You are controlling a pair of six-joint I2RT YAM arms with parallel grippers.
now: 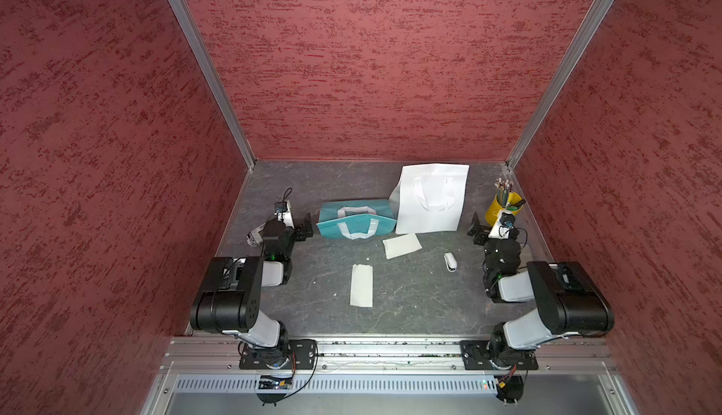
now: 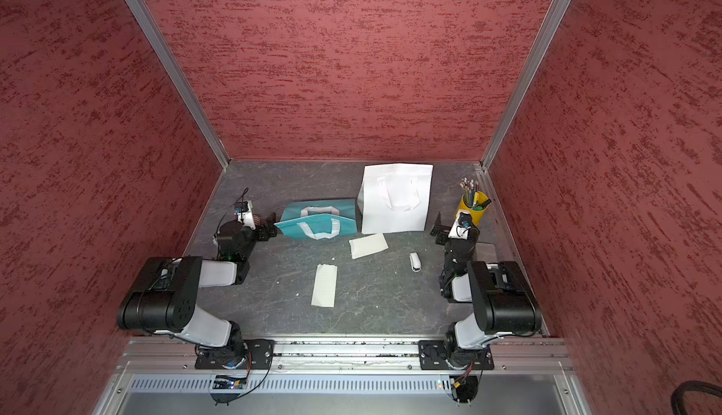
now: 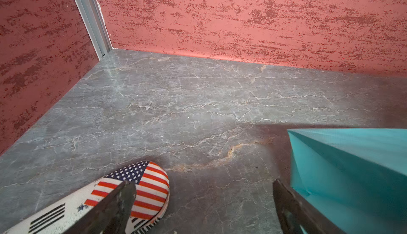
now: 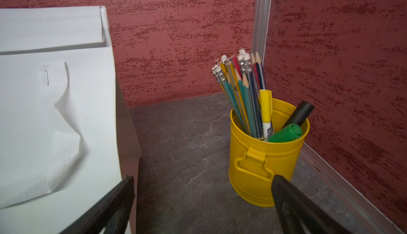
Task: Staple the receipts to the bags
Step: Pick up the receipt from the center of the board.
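Both pairs of jaws stand wide apart and hold nothing. The left jaws hang just beside the end of the teal bag (image 1: 353,219), over a flag-patterned cloth thing (image 3: 141,184). The right jaws sit between the white bag (image 1: 429,202) and a yellow pencil cup (image 4: 264,155).

Further out, one receipt (image 1: 402,245) lies loose on the bench (image 1: 410,307) at the white bag's near edge. The other receipt (image 1: 361,286) lies mid-bench, well apart from both pairs of jaws. The stapler (image 1: 450,261) lies untouched near the right arm.

I judge nothing done yet: both slips need placing and stapling. A small metal mark on the white bag's handle (image 4: 55,76) may be a staple; I cannot be sure.
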